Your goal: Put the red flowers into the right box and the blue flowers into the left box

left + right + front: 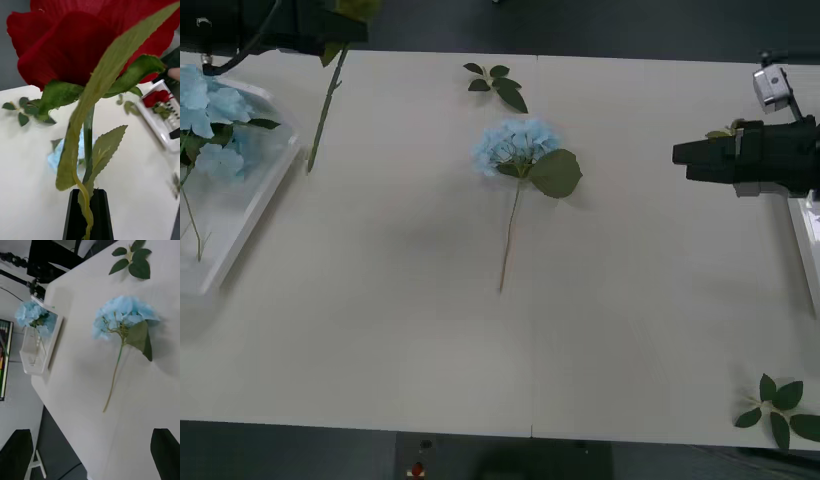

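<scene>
My left gripper [340, 35] [88, 193] is shut on the stem of a red flower [75, 48], held above the table's far left. The stem [325, 105] hangs down beside the left box [250, 215], which holds several blue flowers [210, 120]. Another blue flower [520, 148] [123, 317] lies on the table's middle. My right gripper [685, 155] [92, 431] hovers open to the right of it, fingers [17, 450] wide apart. The right box [807, 240] [159, 129] sits at the right edge with a red flower [157, 98] in it.
One green leaf sprig [498, 85] [133, 260] lies near the far edge beyond the blue flower. Another sprig [780, 408] lies at the near right corner. Bare table spreads in front of the blue flower.
</scene>
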